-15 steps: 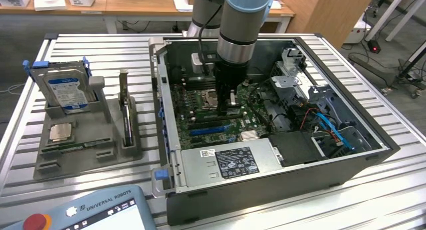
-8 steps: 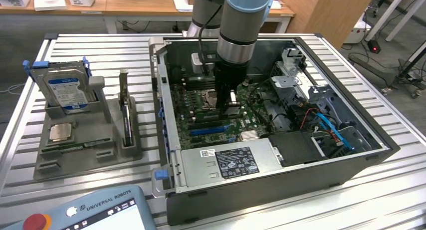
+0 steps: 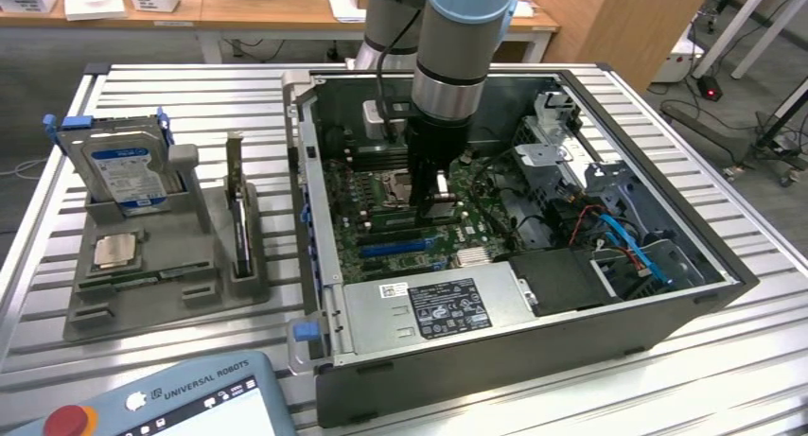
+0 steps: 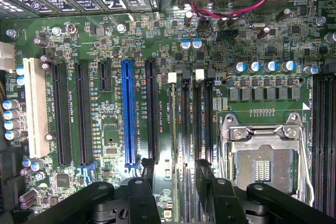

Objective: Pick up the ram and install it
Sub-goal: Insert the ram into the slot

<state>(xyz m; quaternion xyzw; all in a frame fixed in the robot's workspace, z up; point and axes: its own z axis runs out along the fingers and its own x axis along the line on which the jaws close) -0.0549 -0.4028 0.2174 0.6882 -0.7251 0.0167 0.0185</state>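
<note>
— So, what carries everything?
— A slatted metal surface [image 3: 189, 95]. An open computer case [image 3: 505, 370] lies on it, and the arm [image 3: 461, 39] reaches straight down into the case.
— And beneath the arm?
— The green motherboard [image 4: 113, 129]. The gripper [image 4: 176, 167] hangs just above the memory slots, which lie between the blue card slot [image 4: 127, 114] and the open processor socket [image 4: 262, 166].
— The jaws?
— Spread, one on each side of the ram [image 4: 172, 124], neither touching it as far as I can see.
— Where exactly is the ram?
— It stands edge-up in the memory slot nearest the card slots, a thin pale line ending at a small white latch [image 4: 172, 77]. Whether it is pushed fully home, I cannot tell.
</note>
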